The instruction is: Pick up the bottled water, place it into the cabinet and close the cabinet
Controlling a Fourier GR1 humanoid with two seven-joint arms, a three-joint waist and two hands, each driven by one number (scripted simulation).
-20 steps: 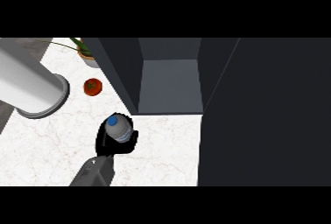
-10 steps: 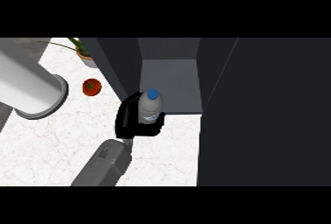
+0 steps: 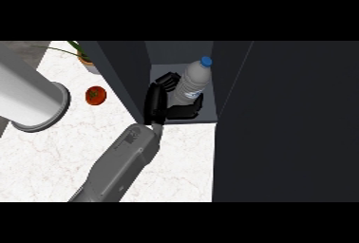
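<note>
— Where was the bottled water (image 3: 193,80)?
— Inside the dark cabinet (image 3: 129,71), tilted, blue cap up, right by the hand (image 3: 155,102).
— Was the hand holding it?
— Yes. Its fingers (image 3: 184,110) were curled around the bottle's low part.
— Anything beside the hand?
— A tomato (image 3: 95,95) lay on the white counter (image 3: 49,161) to its left, near a big grey cylinder (image 3: 28,97).

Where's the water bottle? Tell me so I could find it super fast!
Find the big dark cabinet on the white marble counter; its open compartment faces you. Inside it a black hand on a grey arm curls round the water bottle. It is the only clear thing there, tilted, with a blue cap.
</note>
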